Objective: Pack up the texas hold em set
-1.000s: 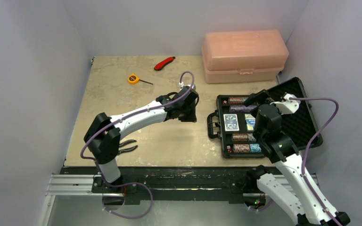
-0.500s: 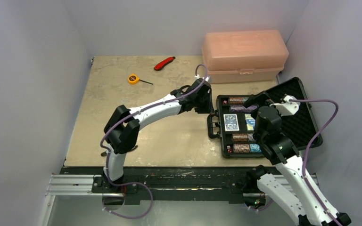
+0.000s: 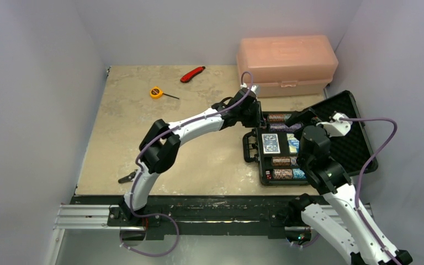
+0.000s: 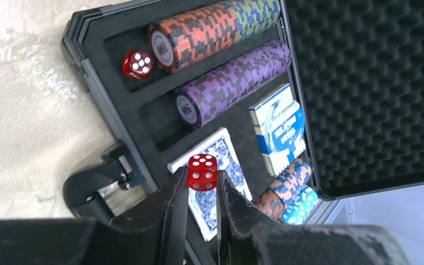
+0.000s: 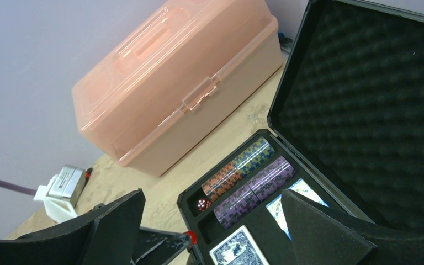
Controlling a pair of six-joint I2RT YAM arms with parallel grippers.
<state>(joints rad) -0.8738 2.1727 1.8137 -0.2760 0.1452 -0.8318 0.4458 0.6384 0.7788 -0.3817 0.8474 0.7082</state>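
The black case (image 3: 248, 146) lies open at the right, its foam lid (image 3: 353, 132) folded back. In the left wrist view my left gripper (image 4: 202, 179) is shut on a red die (image 4: 202, 171) and hangs above the patterned blue card deck (image 4: 229, 165) in the tray. A second red die (image 4: 137, 63) sits in the slot beside the orange and green chip roll (image 4: 210, 30); a purple roll (image 4: 232, 83) lies below it. My right gripper (image 5: 210, 221) stands wide open over the tray, holding nothing.
A translucent pink box (image 3: 286, 65) stands behind the case at the back right. A red utility knife (image 3: 192, 73) and a yellow tape measure (image 3: 156, 92) lie at the back of the table. Pliers (image 3: 127, 178) show partly under the left arm.
My left arm has swung right from the table's middle to above the case's far left corner, still shut on the die. The right arm has stayed put.
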